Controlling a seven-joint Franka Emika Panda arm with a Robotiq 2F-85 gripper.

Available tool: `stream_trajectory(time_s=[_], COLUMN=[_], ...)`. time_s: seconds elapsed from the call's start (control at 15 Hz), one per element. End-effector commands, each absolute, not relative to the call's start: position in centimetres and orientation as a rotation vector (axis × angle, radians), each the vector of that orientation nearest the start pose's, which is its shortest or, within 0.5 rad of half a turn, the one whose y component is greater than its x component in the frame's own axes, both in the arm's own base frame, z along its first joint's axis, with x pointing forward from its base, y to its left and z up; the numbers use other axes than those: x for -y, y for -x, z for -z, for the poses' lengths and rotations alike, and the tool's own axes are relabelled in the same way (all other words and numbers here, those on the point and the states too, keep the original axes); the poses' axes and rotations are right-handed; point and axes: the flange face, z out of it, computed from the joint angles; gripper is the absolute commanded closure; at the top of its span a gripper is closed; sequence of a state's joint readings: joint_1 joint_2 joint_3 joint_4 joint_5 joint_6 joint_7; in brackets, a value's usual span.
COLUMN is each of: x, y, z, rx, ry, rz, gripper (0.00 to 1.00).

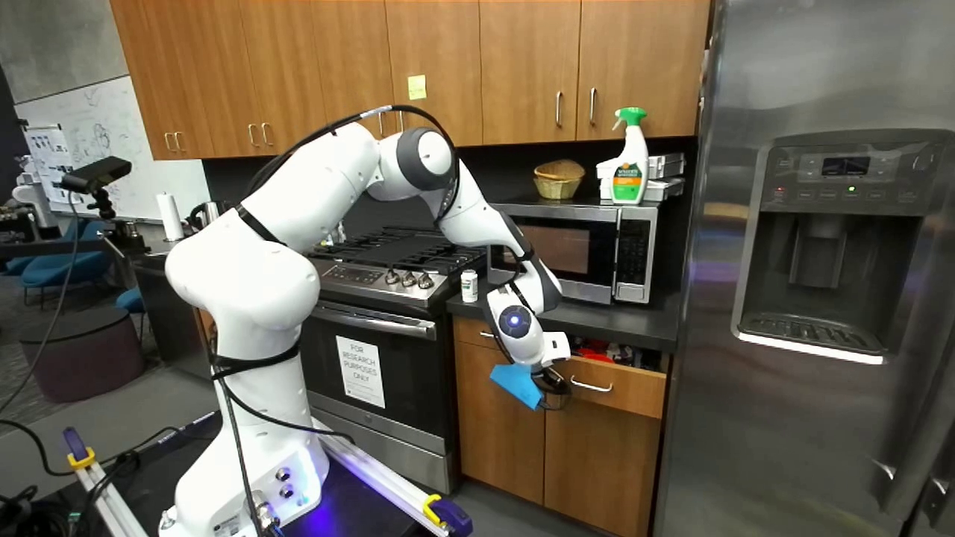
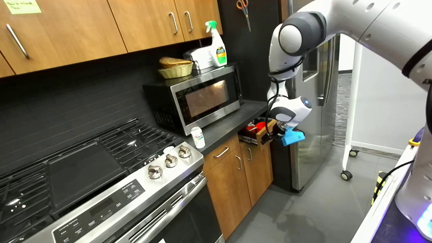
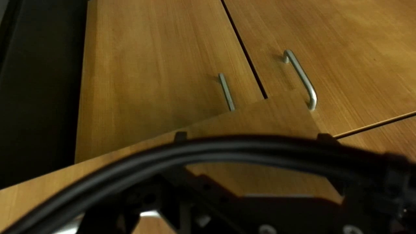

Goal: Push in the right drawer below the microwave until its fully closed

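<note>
The right drawer [image 1: 623, 394] stands partly open below the counter in both exterior views; its wood front [image 2: 268, 131] juts out, and red items show inside. Its metal handle [image 1: 591, 386] shows in an exterior view. The silver microwave [image 1: 597, 253] sits on the counter above it and also shows here [image 2: 209, 98]. My gripper [image 1: 553, 384] is at the left part of the drawer front, seen too here [image 2: 270, 136]. In the wrist view, the gripper's [image 3: 253, 138] fingertips are wide apart before the drawer front [image 3: 269, 117], with nothing between them. Contact with the front cannot be told.
Closed cabinet doors [image 3: 162, 71] lie below the drawer. The steel fridge [image 1: 835, 432] stands right beside it. The oven [image 1: 380, 358] is left. A white can [image 2: 198, 137] stands on the counter edge. A black cable [image 3: 243, 152] crosses the wrist view. A blue piece [image 2: 293, 136] hangs at the wrist.
</note>
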State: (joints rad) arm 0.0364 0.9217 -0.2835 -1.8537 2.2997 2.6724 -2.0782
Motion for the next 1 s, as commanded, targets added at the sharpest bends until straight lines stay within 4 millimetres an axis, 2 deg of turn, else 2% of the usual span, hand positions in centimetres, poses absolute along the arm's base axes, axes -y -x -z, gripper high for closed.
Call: stream_trajectory(time_s=[0.0, 0.2, 0.4, 0.93], x=[14.9, 14.7, 15.6, 13.4], y=[-56.1, -57.8, -59.1, -61.6], z=[0.3, 1.1, 1.0, 0.7], rx=[-0.297, -0.314, -0.336, -0.405], ry=[2.828, 2.834, 2.878, 2.879], rz=[0.939, 0.96, 0.998, 1.049], gripper=[0.0, 0.0, 0.0, 0.0])
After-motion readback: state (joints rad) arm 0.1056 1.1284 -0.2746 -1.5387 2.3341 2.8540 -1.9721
